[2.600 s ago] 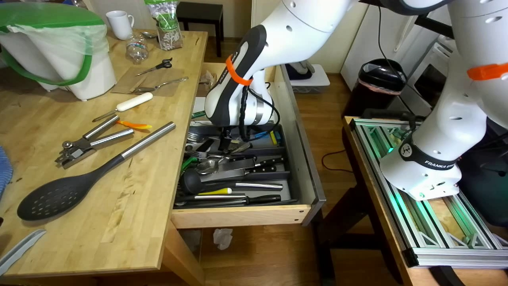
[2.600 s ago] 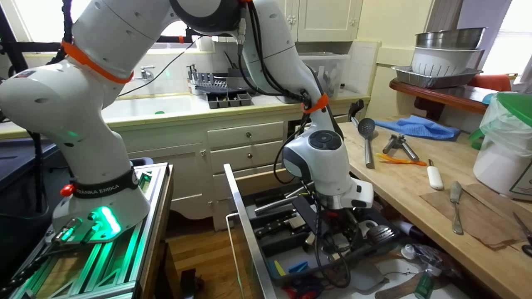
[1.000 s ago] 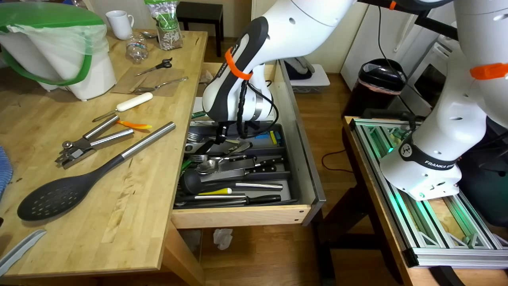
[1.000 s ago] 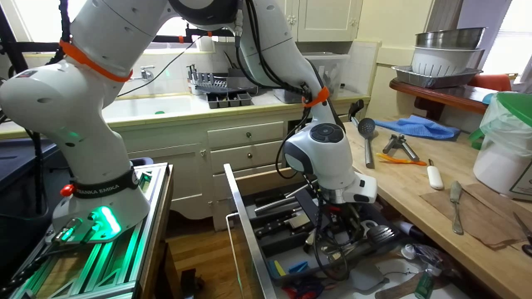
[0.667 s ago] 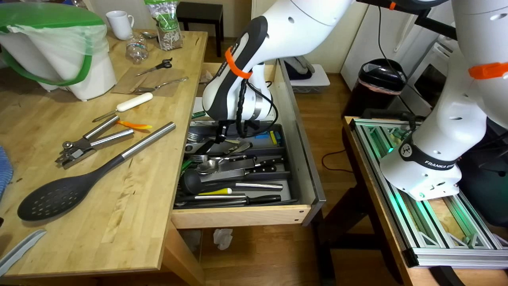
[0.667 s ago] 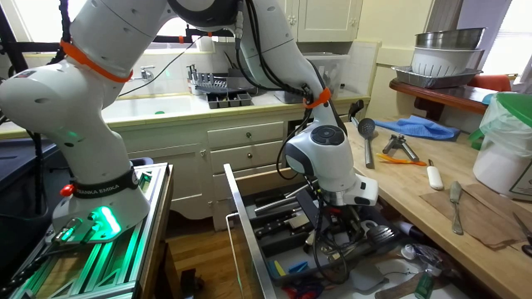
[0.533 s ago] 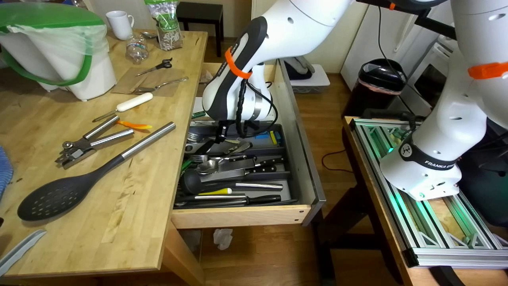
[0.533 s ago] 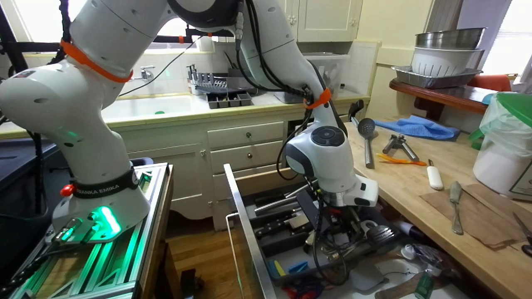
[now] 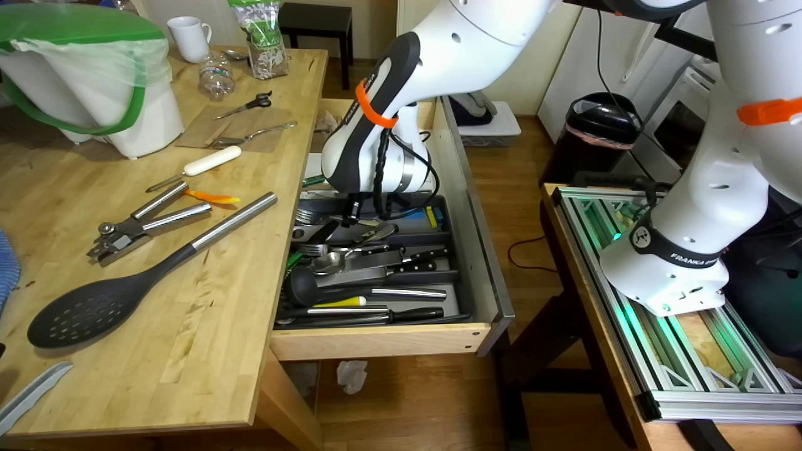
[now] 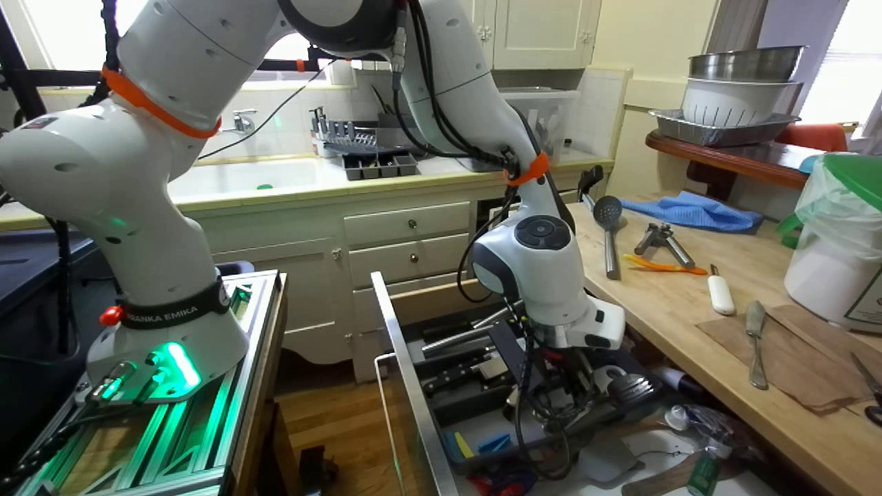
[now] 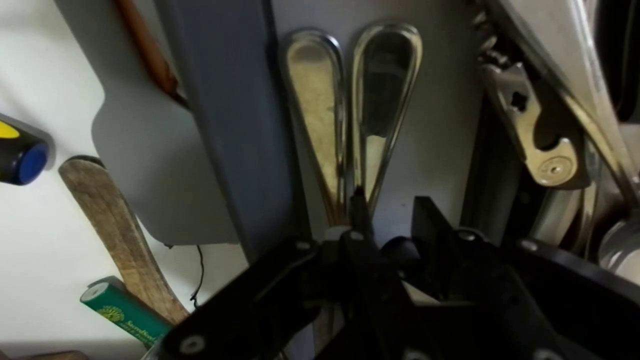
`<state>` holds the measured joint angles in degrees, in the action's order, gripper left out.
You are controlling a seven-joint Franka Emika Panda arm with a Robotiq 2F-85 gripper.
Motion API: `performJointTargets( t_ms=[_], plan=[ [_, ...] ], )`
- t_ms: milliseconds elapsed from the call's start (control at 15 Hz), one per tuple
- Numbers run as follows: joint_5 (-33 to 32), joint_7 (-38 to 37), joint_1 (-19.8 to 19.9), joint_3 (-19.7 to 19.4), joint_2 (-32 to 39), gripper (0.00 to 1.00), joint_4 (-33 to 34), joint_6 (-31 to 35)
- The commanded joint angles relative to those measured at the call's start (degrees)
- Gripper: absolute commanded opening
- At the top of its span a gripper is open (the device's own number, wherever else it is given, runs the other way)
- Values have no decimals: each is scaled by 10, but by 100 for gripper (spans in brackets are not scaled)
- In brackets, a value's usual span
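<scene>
Metal cutlery handles (image 11: 316, 95) lie in the tray (image 11: 245, 125) at my wrist view's twelve o'clock; the tool (image 11: 391, 204) stands narrowly parted by their necks, contact unclear. I'd straddle one neck squarely, squeezing gently. The base band (image 9: 692, 257) reads "FRANKA"; the green tube (image 11: 127, 312) at eight o'clock, seemingly "Sacred".

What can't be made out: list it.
- Wrist view: lower ends of the metal cutlery handles, behind the gripper.
- Wrist view: smallest lettering on the green tube, too blurred.
- In an exterior view: rest of the gray blade, cut by the left edge.
- Both exterior views: contents of the white bin, under its green lid.
</scene>
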<state>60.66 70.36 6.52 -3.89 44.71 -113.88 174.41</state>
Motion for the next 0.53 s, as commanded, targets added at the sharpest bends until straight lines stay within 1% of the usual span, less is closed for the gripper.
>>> performJointTargets(
  t_ms=[0,333,467],
  plan=[
    [3,3,6,4,3,30,4,-3],
    [-2,-4,-3,-6,1,36,-1,3],
    [-2,-3,-2,-7,2,35,0,2]
  ],
)
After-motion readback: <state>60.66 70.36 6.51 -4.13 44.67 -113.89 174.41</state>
